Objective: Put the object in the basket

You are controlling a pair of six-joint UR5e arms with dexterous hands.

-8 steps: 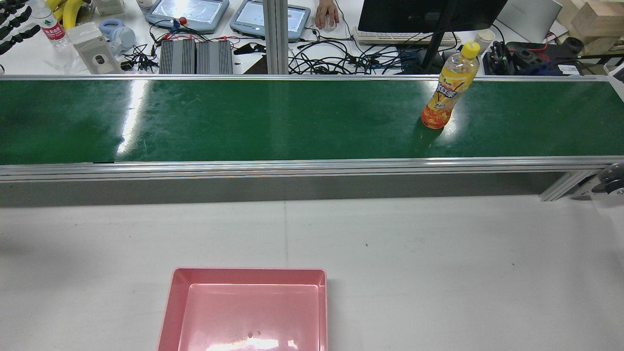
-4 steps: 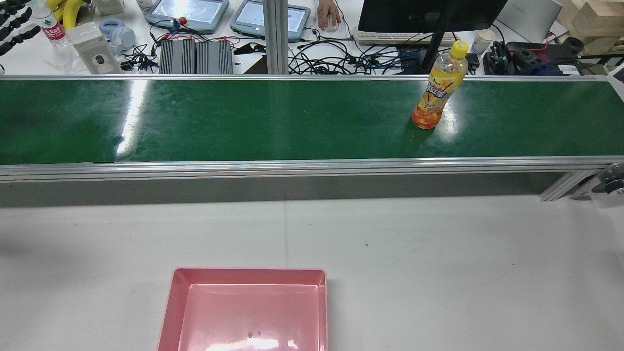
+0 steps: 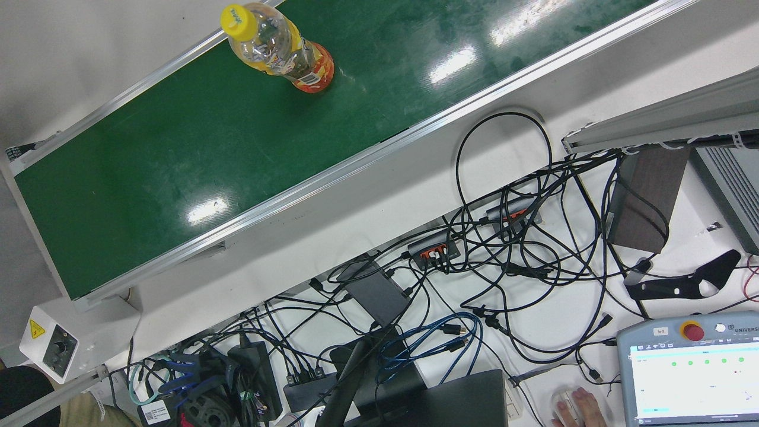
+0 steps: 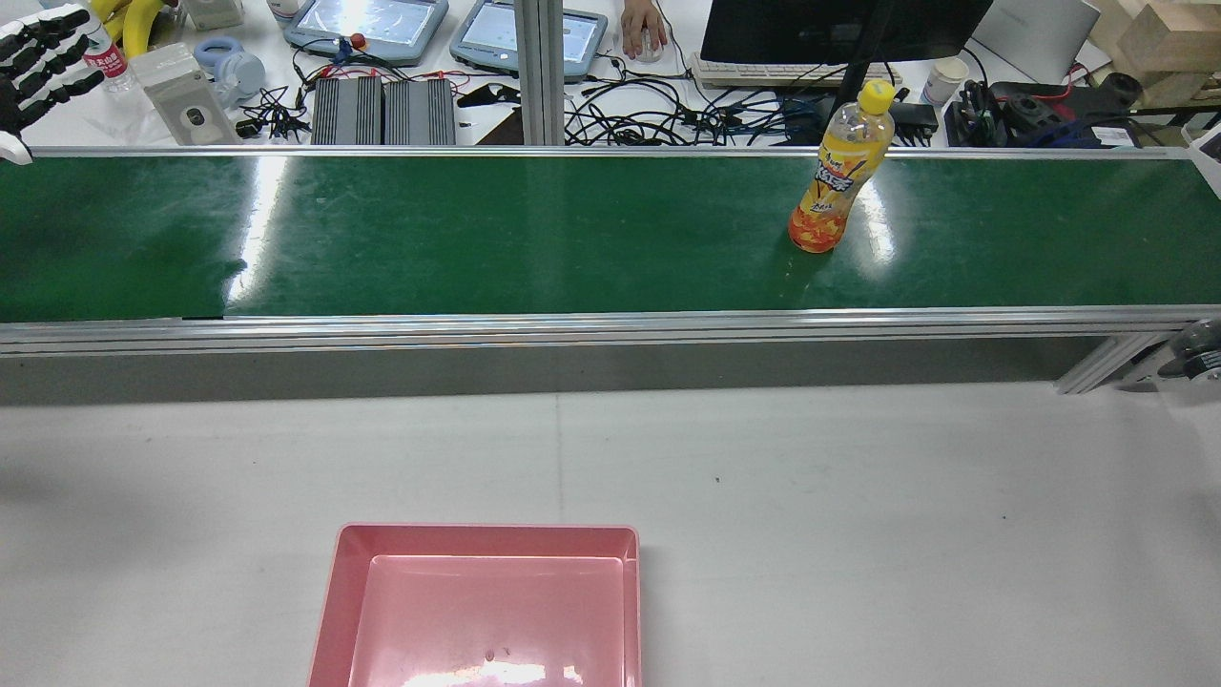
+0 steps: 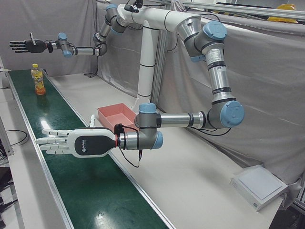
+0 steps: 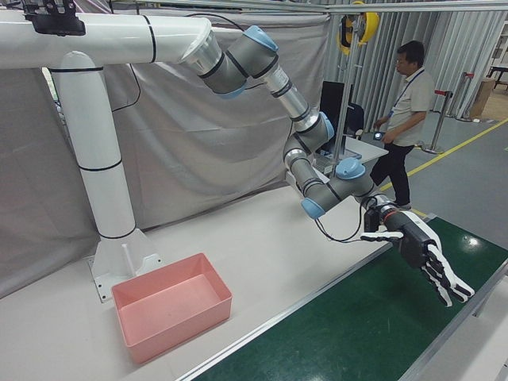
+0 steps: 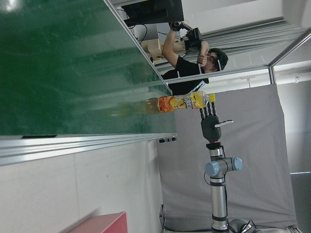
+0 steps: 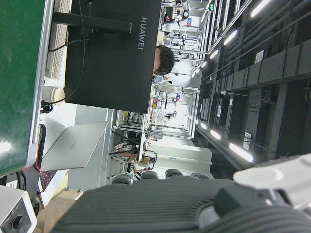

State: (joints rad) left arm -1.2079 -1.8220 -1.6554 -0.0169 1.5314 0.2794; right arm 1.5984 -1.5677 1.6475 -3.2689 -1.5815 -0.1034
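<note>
The approach step is judged in hand: the juice bottle (image 4: 839, 172) is stood upright on the green belt (image 4: 477, 239), at 1 o'clock from the empty pink basket (image 4: 329, 611), while the left hand (image 5: 71, 143) and right hand (image 5: 24, 45) are spread wide and empty, so a side grasp on the bottle is called for next.
</note>
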